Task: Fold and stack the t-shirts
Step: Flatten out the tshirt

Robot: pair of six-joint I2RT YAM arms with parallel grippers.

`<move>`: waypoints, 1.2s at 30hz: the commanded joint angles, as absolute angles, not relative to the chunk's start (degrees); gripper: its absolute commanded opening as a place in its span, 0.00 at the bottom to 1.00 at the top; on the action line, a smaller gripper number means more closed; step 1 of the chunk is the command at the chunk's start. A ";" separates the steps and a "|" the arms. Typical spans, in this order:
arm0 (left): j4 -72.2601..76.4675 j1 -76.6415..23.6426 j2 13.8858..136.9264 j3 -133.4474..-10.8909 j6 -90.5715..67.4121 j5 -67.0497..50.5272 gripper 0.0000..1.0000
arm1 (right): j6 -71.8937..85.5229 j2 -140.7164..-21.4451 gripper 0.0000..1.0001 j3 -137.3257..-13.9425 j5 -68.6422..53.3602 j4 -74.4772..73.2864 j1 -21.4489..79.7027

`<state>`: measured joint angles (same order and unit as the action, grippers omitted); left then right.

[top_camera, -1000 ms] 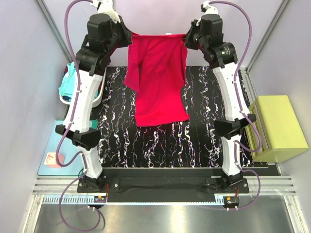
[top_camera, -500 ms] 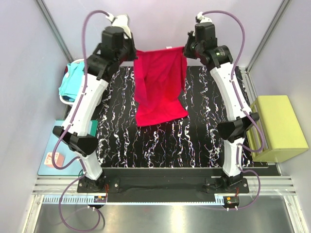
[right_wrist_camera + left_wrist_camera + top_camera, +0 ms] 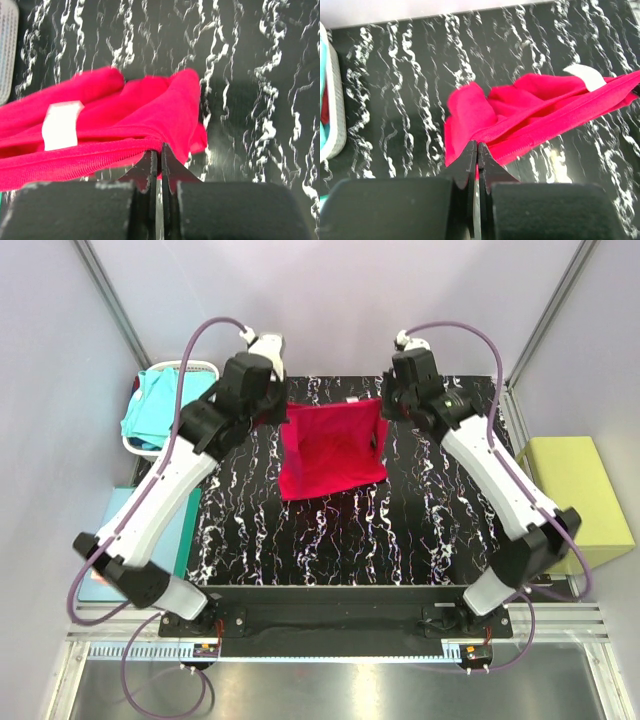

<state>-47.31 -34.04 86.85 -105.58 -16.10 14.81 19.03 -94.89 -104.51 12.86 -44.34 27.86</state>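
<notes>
The crimson-red t-shirt (image 3: 330,452) is stretched between both grippers over the far middle of the black marbled table (image 3: 330,530); its lower part lies on the table. My left gripper (image 3: 281,412) is shut on the shirt's left shoulder edge (image 3: 470,125). At the other shoulder my right gripper (image 3: 385,412) is shut on the edge (image 3: 160,127). A white neck label (image 3: 61,125) shows beside the collar, and also in the left wrist view (image 3: 585,76). The turquoise t-shirt (image 3: 152,405) lies bunched in a white basket (image 3: 190,368) at the far left.
A yellow-green block (image 3: 578,502) stands off the table's right edge. A light-blue mat (image 3: 125,540) lies left of the table under the left arm. Metal frame posts rise at the back corners.
Both grippers have lowered and moved toward the near side of the table with the red shirt, which hung high and long before and now hangs short with its lower part resting on the table.
</notes>
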 commanded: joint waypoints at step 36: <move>-49.22 -67.67 75.23 -59.33 -42.72 1.59 0.00 | 41.75 -72.42 0.00 -52.82 -1.39 -57.92 48.69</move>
<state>-49.74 -66.96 74.19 -60.14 -41.89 6.02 41.41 -71.18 -52.97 2.94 -54.33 48.23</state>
